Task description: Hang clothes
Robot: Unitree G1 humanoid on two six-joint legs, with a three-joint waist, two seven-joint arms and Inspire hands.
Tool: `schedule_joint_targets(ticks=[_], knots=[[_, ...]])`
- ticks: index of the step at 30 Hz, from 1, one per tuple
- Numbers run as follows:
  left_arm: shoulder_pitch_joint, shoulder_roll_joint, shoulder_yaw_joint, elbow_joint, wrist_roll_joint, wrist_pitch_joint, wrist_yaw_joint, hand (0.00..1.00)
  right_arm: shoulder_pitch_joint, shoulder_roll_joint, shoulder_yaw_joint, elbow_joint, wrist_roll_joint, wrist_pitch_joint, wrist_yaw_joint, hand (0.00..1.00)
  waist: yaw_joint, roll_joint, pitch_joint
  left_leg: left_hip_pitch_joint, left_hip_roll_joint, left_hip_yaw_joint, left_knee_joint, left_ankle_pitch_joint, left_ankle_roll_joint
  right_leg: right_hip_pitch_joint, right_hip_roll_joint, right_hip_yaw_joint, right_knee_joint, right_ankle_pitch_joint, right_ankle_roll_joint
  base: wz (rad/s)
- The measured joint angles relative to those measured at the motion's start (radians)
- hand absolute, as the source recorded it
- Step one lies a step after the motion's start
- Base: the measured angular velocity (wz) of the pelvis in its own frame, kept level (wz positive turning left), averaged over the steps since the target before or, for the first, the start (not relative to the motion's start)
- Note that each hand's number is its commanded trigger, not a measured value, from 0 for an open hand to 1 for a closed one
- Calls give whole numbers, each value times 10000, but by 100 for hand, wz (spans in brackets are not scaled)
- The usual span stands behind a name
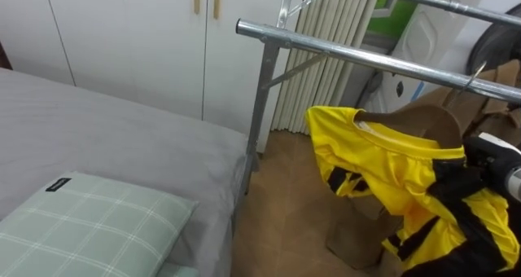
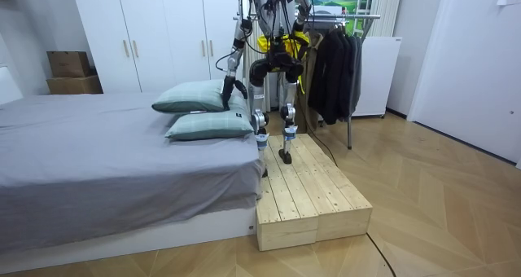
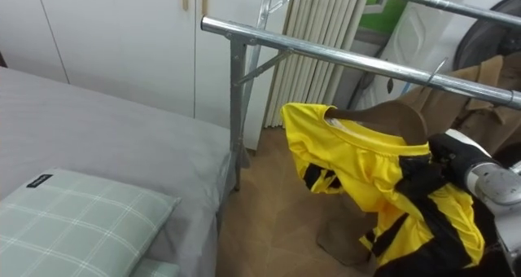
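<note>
A yellow shirt (image 1: 383, 167) with black stripes hangs on a brown wooden hanger (image 1: 415, 118) just below the metal rack rail (image 1: 366, 59). The hanger's wire hook (image 1: 475, 72) reaches up to the rail; whether it rests on it I cannot tell. My right hand (image 1: 488, 159) comes in from the right and is curled on the shirt's shoulder over the hanger's end. My left hand (image 2: 241, 88) hangs low beside the pillows in the room view. I stand on a wooden platform (image 2: 309, 191), facing the rack.
The grey bed (image 1: 98, 130) with a checked pillow (image 1: 89, 224) lies on my left, against the rack's upright post (image 1: 262, 106). White wardrobe doors (image 1: 138, 41) stand behind. Dark clothes (image 2: 334, 73) hang further along the rack. A brown garment's lower part shows under the shirt.
</note>
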Motion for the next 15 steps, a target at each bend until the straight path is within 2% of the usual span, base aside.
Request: schedule_joint_targets(ticks=[15], knots=[[-1, 17, -23, 3, -1, -30, 1, 0, -1, -3, 393, 159, 5, -3, 323, 100, 37, -8, 5, 1, 0, -6, 0, 0, 0, -4, 3, -3, 1, 0, -1, 0]])
